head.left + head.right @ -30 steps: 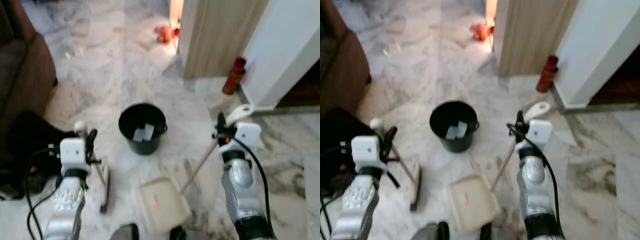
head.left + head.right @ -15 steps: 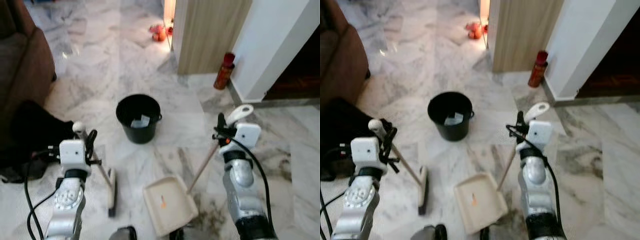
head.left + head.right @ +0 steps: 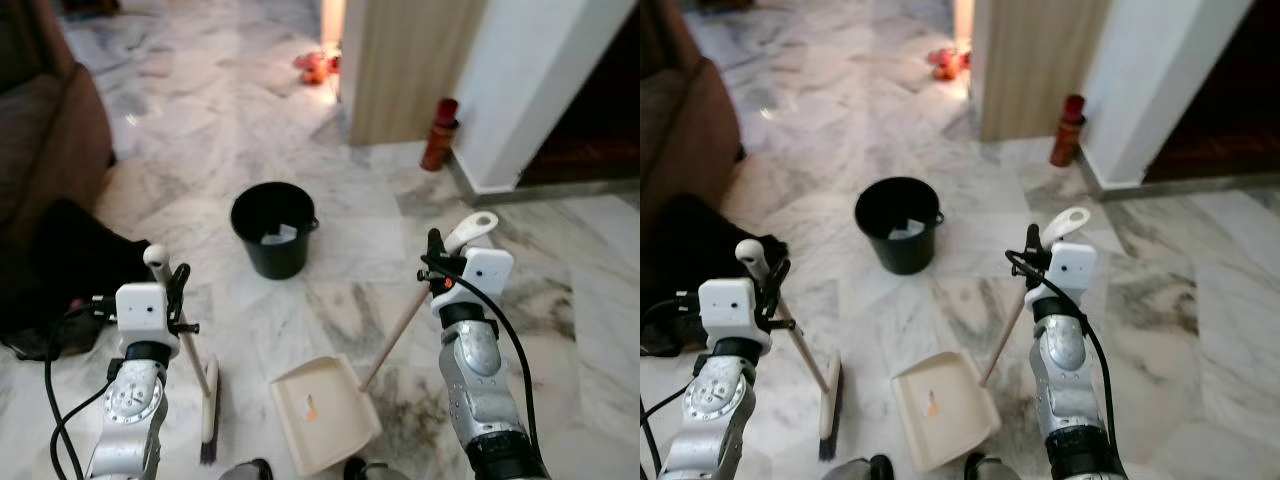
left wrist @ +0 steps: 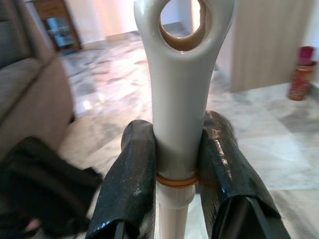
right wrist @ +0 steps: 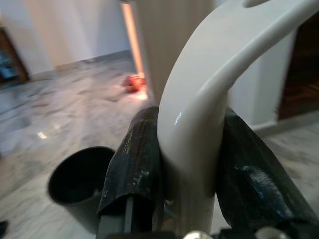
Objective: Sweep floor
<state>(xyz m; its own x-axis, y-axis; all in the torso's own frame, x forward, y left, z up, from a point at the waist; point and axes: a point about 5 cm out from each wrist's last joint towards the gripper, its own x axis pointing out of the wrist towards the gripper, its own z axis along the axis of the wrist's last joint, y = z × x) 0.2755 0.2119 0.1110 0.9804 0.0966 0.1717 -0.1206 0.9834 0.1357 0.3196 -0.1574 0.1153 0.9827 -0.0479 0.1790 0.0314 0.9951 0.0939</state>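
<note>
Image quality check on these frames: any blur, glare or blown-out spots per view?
Left eye view: fairly sharp, with an overexposed doorway strip and glare on the marble floor. Left wrist view: broom handle and fingers sharp, background soft. Right wrist view: dustpan handle too close and soft, bucket blurred, doorway strip washed out.

I see a glossy grey-veined white marble floor (image 3: pixel 200 110), a brown sofa (image 3: pixel 40 130) (left side), and a pale wooden partition (image 3: pixel 400 60).
</note>
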